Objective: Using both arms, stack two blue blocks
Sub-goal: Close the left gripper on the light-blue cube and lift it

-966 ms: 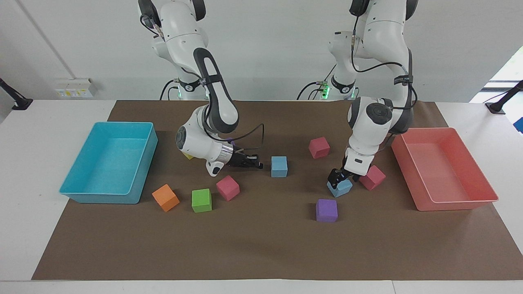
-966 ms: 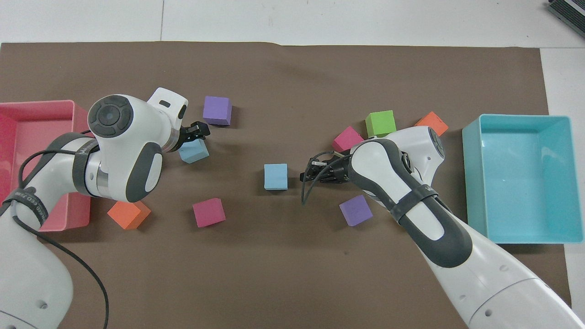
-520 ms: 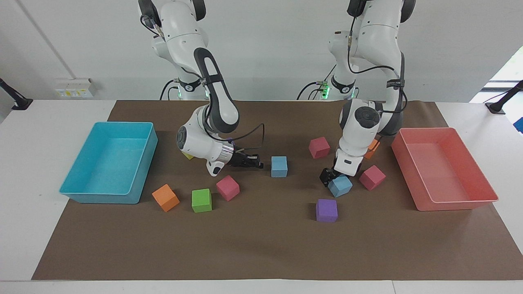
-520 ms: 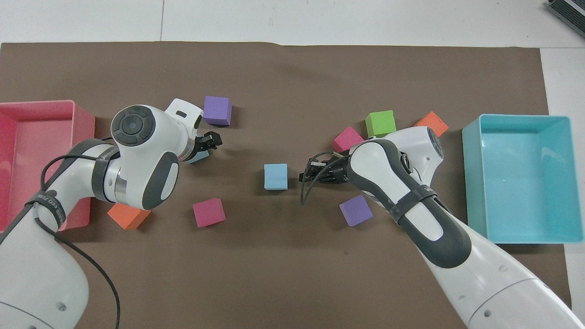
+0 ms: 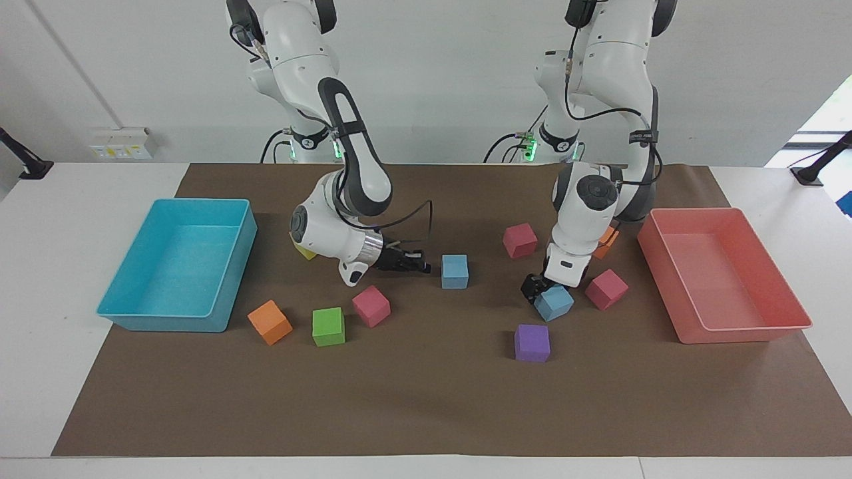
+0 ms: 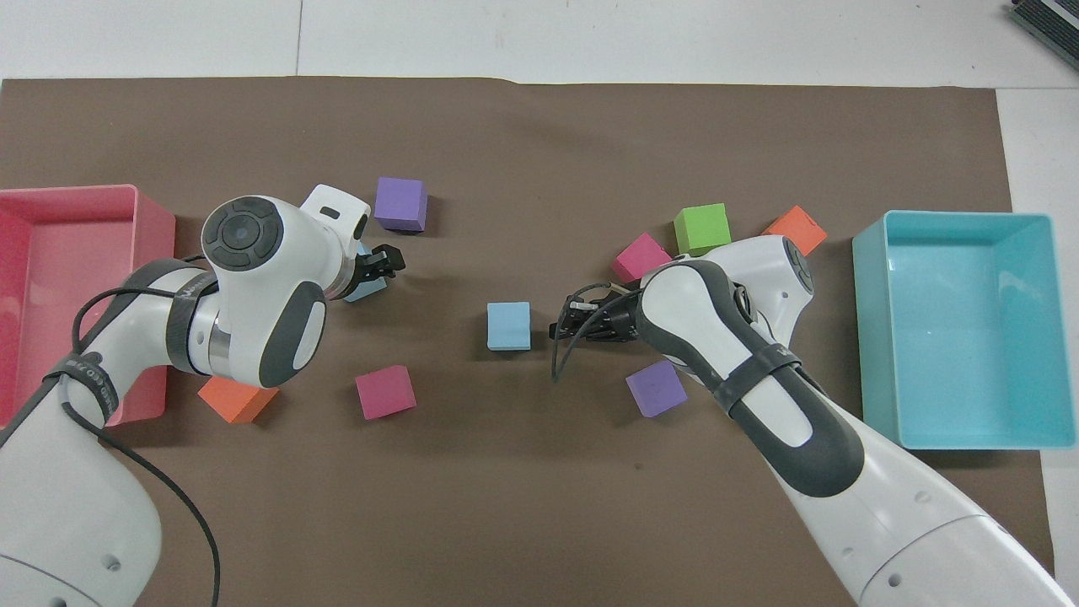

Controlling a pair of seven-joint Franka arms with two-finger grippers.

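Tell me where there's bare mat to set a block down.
Bare: the mat strip farther from the robots than the purple block and green block. Crowded: around the left gripper on its blue block.

Bright, even indoor light, soft shadows under arms and blocks, sharp focus, no glare

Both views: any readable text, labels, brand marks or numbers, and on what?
None can be read.
Dark strap on the left arm's forearm: pale lettering, too small to read.
Dark strap on the right arm's forearm: a faint mark, unreadable.
White wall socket plate with yellow stickers: nothing legible.
Foam cubes, turquoise plastic bin and pink plastic bin: no markings visible.
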